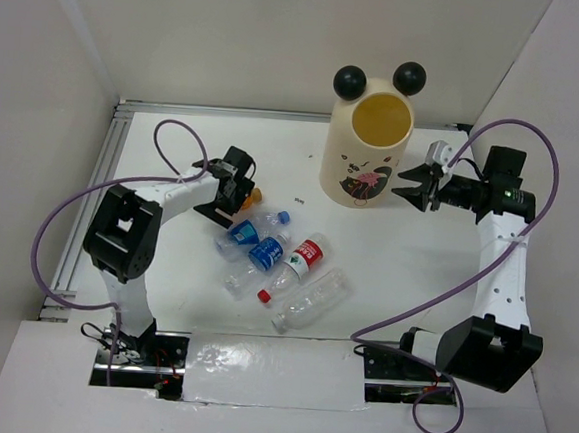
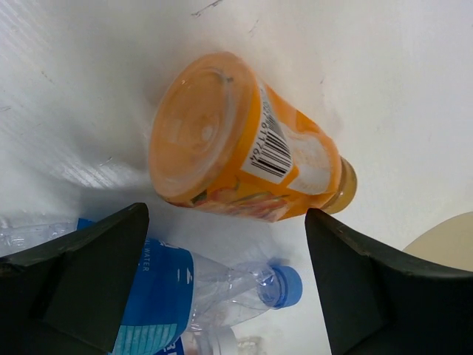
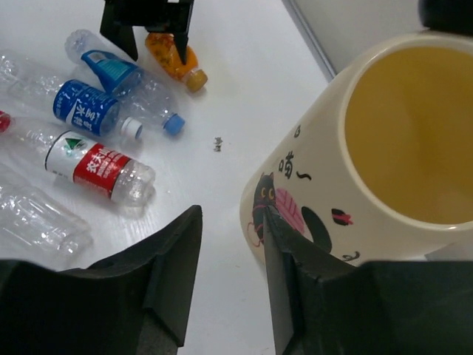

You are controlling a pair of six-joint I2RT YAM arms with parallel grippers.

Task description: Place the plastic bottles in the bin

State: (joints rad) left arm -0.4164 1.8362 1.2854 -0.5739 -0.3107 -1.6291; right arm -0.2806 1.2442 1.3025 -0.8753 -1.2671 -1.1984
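On the table [image 1: 415,277], the spread left pincer [image 2: 225,222] is hanging over the round orange bottle [image 2: 244,140], risking squeezing it loose; the half-spread, seemingly empty right pincer [image 3: 232,222] is crowding the bin [image 3: 318,185].

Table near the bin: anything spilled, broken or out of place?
Only a small dark scrap lies loose on the bare table between the bottles and the bin, belonging to neither. The bin stands upright; no spill shows.
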